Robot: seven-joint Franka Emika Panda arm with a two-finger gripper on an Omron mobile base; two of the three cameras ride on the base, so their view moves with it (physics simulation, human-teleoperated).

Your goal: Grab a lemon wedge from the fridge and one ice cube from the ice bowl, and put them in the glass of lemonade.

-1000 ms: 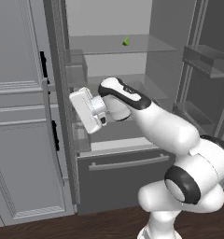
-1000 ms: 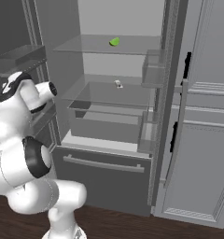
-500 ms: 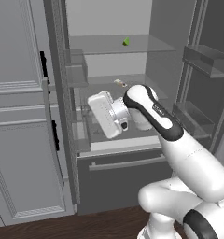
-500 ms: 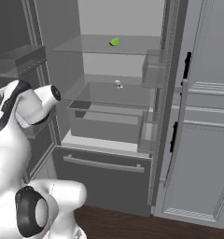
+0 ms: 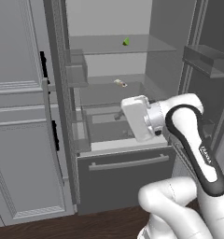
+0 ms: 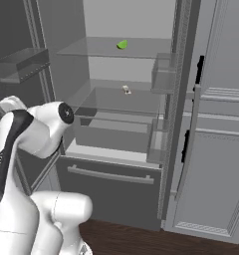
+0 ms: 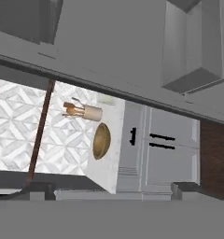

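Observation:
The fridge stands with both doors open. The lemon wedge lies on its upper glass shelf, small and yellow-green. My gripper hangs well below the wedge, in front of the middle drawer, and points left; its jaws stand wide open and empty. The hand view is rolled and looks sideways at a counter where the wooden ice bowl sits. The ice cube is too small to make out in the bowl. The glass of lemonade is out of view.
A whitish-brown scrap lies on the lower shelf. Door bins jut out on both open doors. A beige cup of wooden utensils stands by the bowl. Panelled cabinets with black handles flank the fridge.
The arm has swung right and out, carrying the hand from the left door edge to the front of the middle drawer. The jaws have widened a little.

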